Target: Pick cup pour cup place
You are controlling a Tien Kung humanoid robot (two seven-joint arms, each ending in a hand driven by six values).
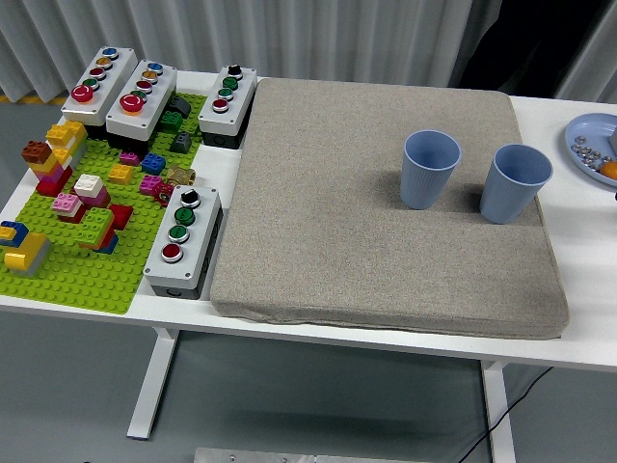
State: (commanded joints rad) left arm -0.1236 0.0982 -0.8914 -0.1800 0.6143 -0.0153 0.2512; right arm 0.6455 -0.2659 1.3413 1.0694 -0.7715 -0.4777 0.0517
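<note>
Overhead, two blue cups stand upright and a little apart on the grey mat (386,203): the left cup (430,169) near the mat's middle, the right cup (515,182) by its right edge. Neither robot hand is in view, so their grasp cannot be told
</note>
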